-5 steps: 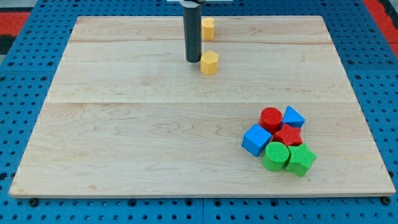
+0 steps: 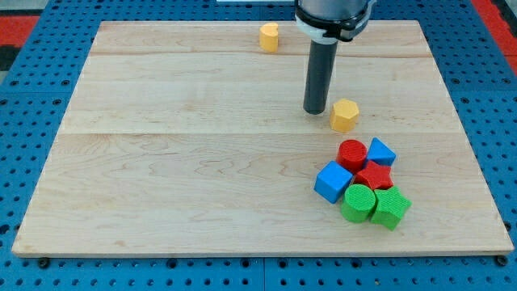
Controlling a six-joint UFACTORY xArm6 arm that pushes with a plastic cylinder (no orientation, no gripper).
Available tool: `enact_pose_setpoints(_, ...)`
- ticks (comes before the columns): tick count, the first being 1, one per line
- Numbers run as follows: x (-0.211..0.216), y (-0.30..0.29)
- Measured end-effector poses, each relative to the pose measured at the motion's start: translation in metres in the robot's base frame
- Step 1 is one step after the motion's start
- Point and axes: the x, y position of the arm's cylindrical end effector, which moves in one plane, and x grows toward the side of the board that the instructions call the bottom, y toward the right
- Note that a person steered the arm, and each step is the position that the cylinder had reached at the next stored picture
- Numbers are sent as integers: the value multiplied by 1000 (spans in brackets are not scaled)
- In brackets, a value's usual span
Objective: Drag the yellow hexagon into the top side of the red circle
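Observation:
The yellow hexagon lies right of the board's middle, a short gap above the red circle. My tip stands on the board just left of the hexagon, close against its left side. The red circle sits at the top of a tight cluster of blocks at the lower right, with the hexagon slightly up and left of it, not touching it.
Clustered with the red circle are a blue cube, a red star-like block, a blue triangle, a green circle and a green star-like block. Another yellow block lies near the top edge of the wooden board.
My tip has moved right and down the board, pushing the yellow hexagon from near the top centre to just above the red circle. The other blocks have not moved.

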Motion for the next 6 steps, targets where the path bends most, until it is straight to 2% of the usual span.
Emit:
enact_pose_setpoints(2,-22,45)
enact_pose_setpoints(3,-6,70)
enact_pose_setpoints(4,48,56)
enact_pose_setpoints(5,63,53)
enact_pose_setpoints(6,53,50)
